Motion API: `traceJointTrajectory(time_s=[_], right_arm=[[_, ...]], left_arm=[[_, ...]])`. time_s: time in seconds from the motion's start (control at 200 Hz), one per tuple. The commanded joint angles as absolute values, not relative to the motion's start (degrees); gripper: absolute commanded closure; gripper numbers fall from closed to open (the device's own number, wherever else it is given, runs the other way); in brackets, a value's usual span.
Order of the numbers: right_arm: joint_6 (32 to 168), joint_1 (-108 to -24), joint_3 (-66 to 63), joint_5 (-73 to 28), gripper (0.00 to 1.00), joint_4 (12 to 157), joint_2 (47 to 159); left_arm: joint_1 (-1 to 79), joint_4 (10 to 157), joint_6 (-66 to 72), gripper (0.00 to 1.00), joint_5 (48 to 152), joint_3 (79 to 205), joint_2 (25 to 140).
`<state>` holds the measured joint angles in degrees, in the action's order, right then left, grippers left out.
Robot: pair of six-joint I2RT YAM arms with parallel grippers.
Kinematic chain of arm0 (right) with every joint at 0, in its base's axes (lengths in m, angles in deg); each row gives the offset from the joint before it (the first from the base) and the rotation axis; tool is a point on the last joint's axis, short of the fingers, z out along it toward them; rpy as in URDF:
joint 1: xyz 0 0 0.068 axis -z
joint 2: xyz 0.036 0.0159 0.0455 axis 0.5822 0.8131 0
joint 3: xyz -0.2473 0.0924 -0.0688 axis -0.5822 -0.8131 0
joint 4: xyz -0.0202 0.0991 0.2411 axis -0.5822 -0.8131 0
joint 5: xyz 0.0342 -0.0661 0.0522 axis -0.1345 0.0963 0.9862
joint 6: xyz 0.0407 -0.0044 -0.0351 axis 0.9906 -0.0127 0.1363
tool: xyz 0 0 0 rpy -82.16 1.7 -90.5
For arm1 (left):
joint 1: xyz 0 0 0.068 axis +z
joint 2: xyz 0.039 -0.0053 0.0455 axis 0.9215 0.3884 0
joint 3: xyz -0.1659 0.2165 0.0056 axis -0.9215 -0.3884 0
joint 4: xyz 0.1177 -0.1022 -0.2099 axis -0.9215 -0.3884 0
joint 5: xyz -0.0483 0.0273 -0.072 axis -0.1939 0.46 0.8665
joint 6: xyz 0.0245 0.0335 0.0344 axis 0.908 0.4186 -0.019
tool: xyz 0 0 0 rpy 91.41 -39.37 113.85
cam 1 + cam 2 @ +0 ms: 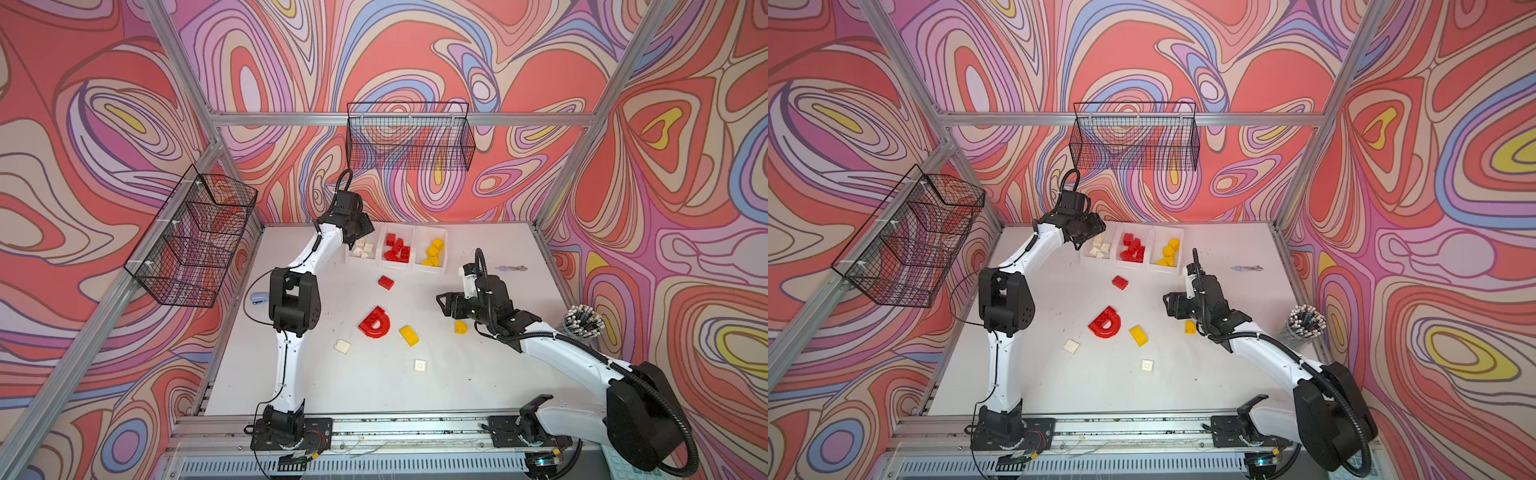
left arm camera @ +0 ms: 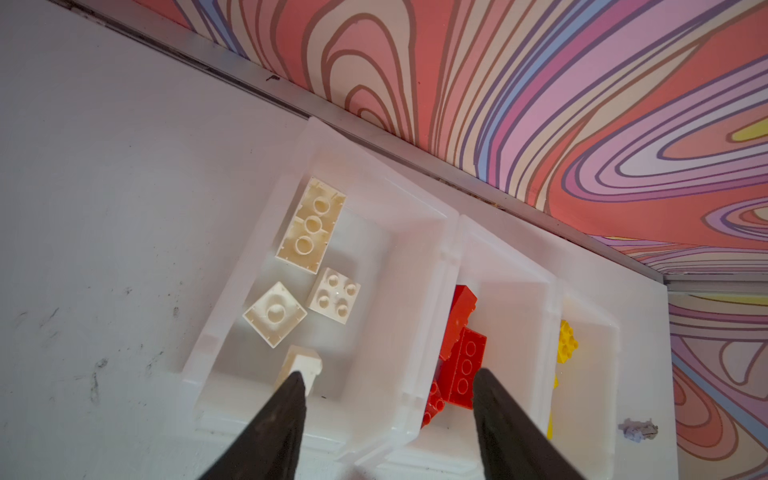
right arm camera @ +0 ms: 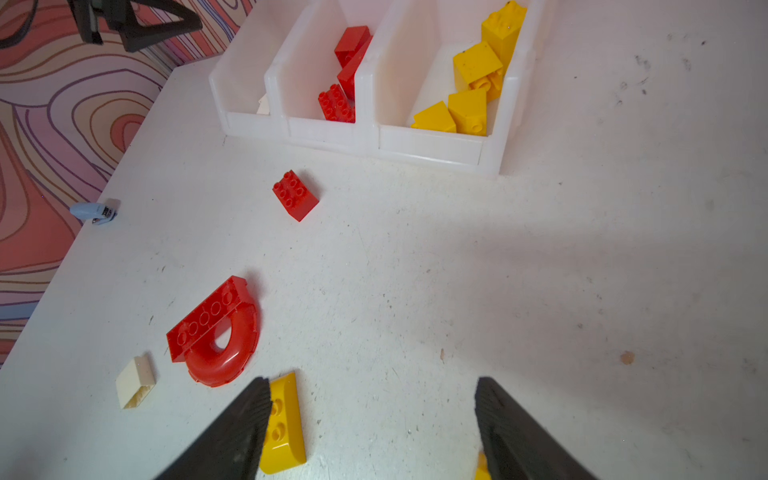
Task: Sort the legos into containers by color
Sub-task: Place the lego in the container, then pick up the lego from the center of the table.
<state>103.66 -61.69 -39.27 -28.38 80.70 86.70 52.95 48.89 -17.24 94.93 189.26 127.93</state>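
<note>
Three joined white containers (image 1: 397,270) stand at the table's back, holding white (image 1: 362,248), red (image 1: 397,249) and yellow legos (image 1: 433,251). My left gripper (image 1: 358,232) hangs open above the white bin, jaws apart (image 2: 386,386); a small white brick (image 2: 301,365) lies in the bin just beyond one fingertip. Loose on the table are a red brick (image 1: 385,282), a red D-shaped arch (image 1: 375,323), a long yellow brick (image 1: 409,335), a small yellow brick (image 1: 459,327) and two white bricks (image 1: 342,346) (image 1: 420,365). My right gripper (image 1: 442,303) is open and empty (image 3: 374,395), beside the yellow bricks.
A light-blue stapler (image 1: 258,298) lies at the table's left edge. Black wire baskets hang on the back wall (image 1: 409,137) and the left wall (image 1: 195,237). A cup of pens (image 1: 582,322) stands at the right edge, and a small bluish object (image 1: 511,268) lies right of the bins.
</note>
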Motion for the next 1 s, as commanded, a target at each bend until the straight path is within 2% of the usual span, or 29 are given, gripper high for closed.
traceJointTrajectory(time_s=[0.0, 0.17, 0.285, 0.561, 0.756, 0.996], right_arm=[[102.5, -63.1, -36.8, -27.7, 0.19, 78.5, 87.0], [101.2, -66.2, -33.6, -27.9, 0.19, 73.9, 88.2], [100.2, -70.3, -30.0, -32.0, 0.20, 67.5, 91.8], [97.3, -80.1, -23.0, -37.3, 0.20, 59.9, 98.8], [93.3, -82.7, -18.9, -35.8, 0.21, 56.7, 105.2], [92.7, -85.1, -17.3, -38.2, 0.26, 56.3, 111.9]], left_arm=[[53.2, 46.2, -14.6, 0.24, 94.7, 189.8, 123.8], [53.2, 43.2, -11.8, 0.23, 94.5, 189.3, 117.2], [53.2, 41.2, -10.7, 0.24, 94.4, 186.6, 110.3], [53.2, 40.0, -9.3, 0.26, 95.0, 168.8, 87.3], [53.2, 38.1, -8.6, 0.26, 97.0, 153.6, 70.7], [53.2, 33.5, -5.0, 0.27, 96.7, 141.2, 57.2]])
